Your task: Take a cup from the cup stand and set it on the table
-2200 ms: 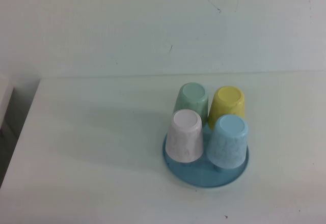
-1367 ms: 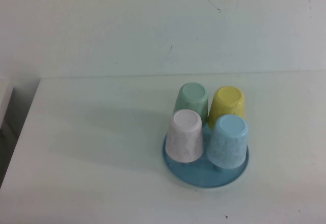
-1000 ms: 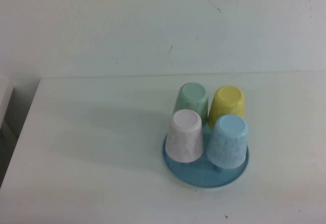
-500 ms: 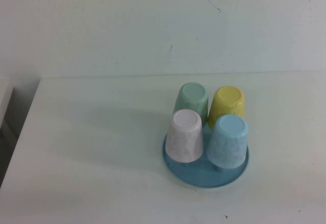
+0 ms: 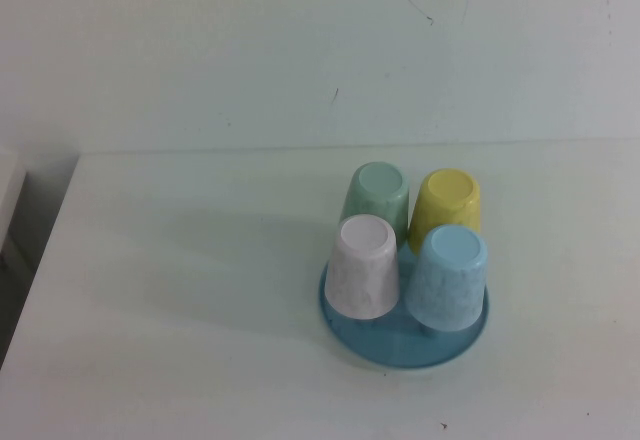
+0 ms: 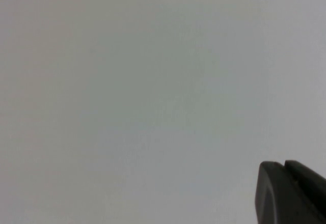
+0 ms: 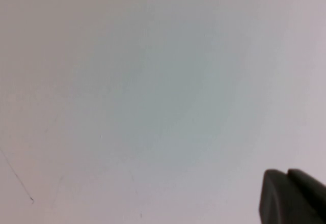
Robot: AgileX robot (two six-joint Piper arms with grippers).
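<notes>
**Fig.: Start of task — both arms parked, cup not yet approached**

Left gripper [image 6: 293, 193]: only a dark corner of it shows in the left wrist view, against plain white surface. It is shut. Not seen in the high view, so it sits outside that camera's field, w/ nothing in its grasp as far as the view shows.

Right gripper [image 7: 294, 196]: same case. A dark corner in the right wrist view, over white surface w/ a few faint scratch marks. It is shut too, on nothing. Also absent from the high view.

Cup [image 5: 447, 277]: light blue, speckled, upside down on the cup stand [image 5: 405, 345], at the near-right position as seen from the robot's side. It stands just beside the white-pink cup [image 5: 363, 267] on its left and in front of the yellow cup [image 5: 446, 203]. The green cup [image 5: 376, 198] is at the far-left position. All four are inverted; pegs are hidden under them.

Table [image 5: 180, 310]: white, w/ open room to the left of the stand and some to the right.

Step in hand (judgement): the very first one, i.e. approach. No cup is lifted, no arm is near the stand.

Next move (judgement): the stand lies right of centre, so the right arm seems the likely one. It needs to come in w/ jaws wide, close on the blue cup's tapered wall w/o nudging the neighbours, then lift straight up to clear the peg before carrying it aside to bare table.
</notes>
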